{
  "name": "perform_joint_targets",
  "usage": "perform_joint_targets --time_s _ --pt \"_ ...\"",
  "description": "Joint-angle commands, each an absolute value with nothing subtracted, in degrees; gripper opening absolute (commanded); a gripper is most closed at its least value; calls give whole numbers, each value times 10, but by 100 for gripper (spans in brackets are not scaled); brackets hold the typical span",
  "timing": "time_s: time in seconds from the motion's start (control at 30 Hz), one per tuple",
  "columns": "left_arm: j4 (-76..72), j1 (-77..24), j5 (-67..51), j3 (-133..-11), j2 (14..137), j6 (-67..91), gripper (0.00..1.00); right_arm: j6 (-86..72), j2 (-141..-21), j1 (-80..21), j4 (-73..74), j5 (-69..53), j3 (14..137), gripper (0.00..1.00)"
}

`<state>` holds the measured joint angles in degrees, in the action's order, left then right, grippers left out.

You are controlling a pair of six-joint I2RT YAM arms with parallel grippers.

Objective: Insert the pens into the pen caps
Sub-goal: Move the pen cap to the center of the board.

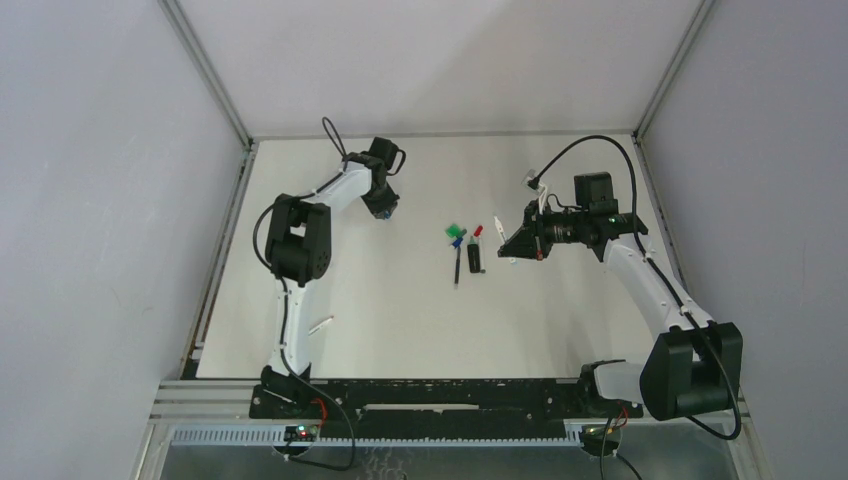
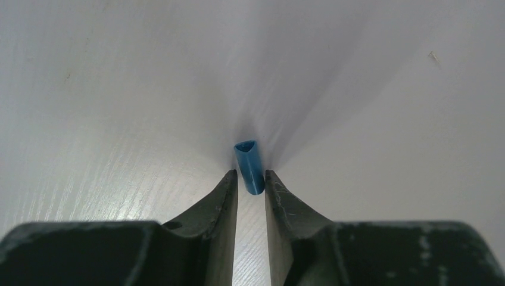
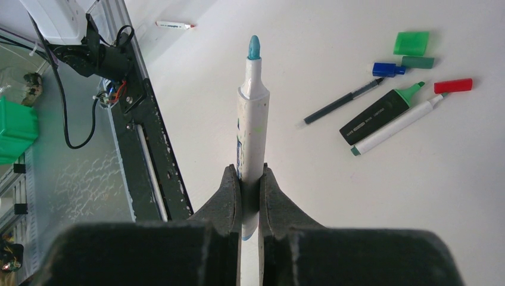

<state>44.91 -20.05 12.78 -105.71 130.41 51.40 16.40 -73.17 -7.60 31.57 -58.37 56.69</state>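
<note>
A small blue pen cap (image 2: 248,161) lies on the white table. My left gripper (image 2: 251,174) is down on it at the far left (image 1: 383,210), and both fingertips are closing on either side of the cap's near end. My right gripper (image 3: 250,173) is shut on an uncapped white pen (image 3: 251,119) with a blue tip, held above the table at the right (image 1: 515,245). On the table beyond it lie a black highlighter (image 3: 378,116), a thin dark pen (image 3: 339,102) and a white pen (image 3: 396,125). By them lie a green cap (image 3: 411,43), a dark green cap (image 3: 417,62), a dark blue cap (image 3: 387,69) and a red cap (image 3: 452,85).
Another white pen (image 1: 320,323) lies alone near the front left, close to the left arm. The black mounting rail (image 1: 440,395) runs along the table's near edge. Grey walls close the table in on three sides.
</note>
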Motion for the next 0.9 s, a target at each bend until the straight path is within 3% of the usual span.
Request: perform_joint_targets --time_s 0.0,0.4,0.87 --pt "444 -198 112 -1071 1307 499 26 174 -715 -74 311 -589 586 4" --pt "421 -201 105 -1009 1263 448 9 175 -714 -74 311 -590 586 4" --pt "356 -231 81 -843 1148 327 6 175 -713 -75 312 -592 586 4"
